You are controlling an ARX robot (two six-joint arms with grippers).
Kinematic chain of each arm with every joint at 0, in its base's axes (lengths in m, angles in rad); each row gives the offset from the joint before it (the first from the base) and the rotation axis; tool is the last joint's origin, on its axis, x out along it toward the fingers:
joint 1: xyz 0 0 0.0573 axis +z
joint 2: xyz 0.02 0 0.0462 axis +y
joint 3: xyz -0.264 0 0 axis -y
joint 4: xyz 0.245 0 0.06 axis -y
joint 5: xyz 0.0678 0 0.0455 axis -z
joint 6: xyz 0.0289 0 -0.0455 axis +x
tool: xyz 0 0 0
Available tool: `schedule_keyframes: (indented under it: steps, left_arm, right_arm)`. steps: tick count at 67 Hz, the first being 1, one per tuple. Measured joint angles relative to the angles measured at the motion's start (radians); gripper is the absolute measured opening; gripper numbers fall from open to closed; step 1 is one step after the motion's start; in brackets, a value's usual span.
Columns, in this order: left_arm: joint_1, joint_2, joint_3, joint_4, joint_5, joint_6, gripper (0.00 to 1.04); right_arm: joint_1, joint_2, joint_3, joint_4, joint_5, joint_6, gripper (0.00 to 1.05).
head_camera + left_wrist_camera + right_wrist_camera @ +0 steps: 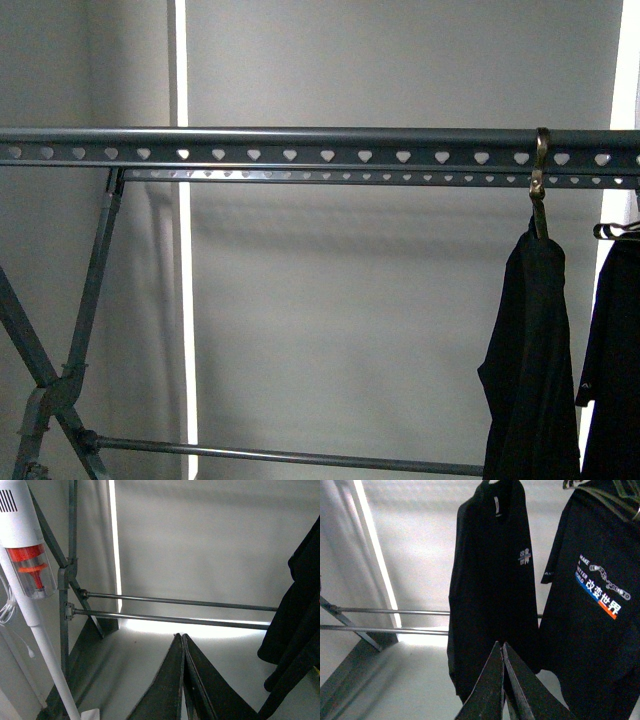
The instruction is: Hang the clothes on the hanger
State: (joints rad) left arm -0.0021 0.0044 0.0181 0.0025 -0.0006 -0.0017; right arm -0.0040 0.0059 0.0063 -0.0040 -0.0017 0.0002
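Observation:
The dark-grey rack's top rail (pixel 300 137) with heart-shaped holes runs across the front view. The black T-shirt with white "MAKE A" lettering (pixel 600 587) hangs on a shiny metal coat hanger (pixel 600 492) in the right wrist view. In the front view it hangs at the far right edge (pixel 612 340). My right gripper (pixel 501 645) is shut and empty, below and in front of the hanging shirts. My left gripper (pixel 181 637) is shut and empty, pointing at the rack's lower bars (pixel 175 619). Neither gripper shows in the front view.
A second black garment (pixel 532 360) hangs from a brass hook (pixel 541 150) on the rail, left of the lettered shirt; it also shows in the right wrist view (pixel 490 590). A white stick vacuum with an orange core (pixel 30 565) leans by the rack's crossed legs (pixel 50 380).

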Motion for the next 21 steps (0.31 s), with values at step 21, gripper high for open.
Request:
schedule_keyframes:
  steps: [21]
  left_arm:
    - [0.000, 0.000, 0.000, 0.000, 0.000, 0.000, 0.18]
  right_arm:
    - [0.000, -0.002, 0.000, 0.000, 0.000, -0.001, 0.18]
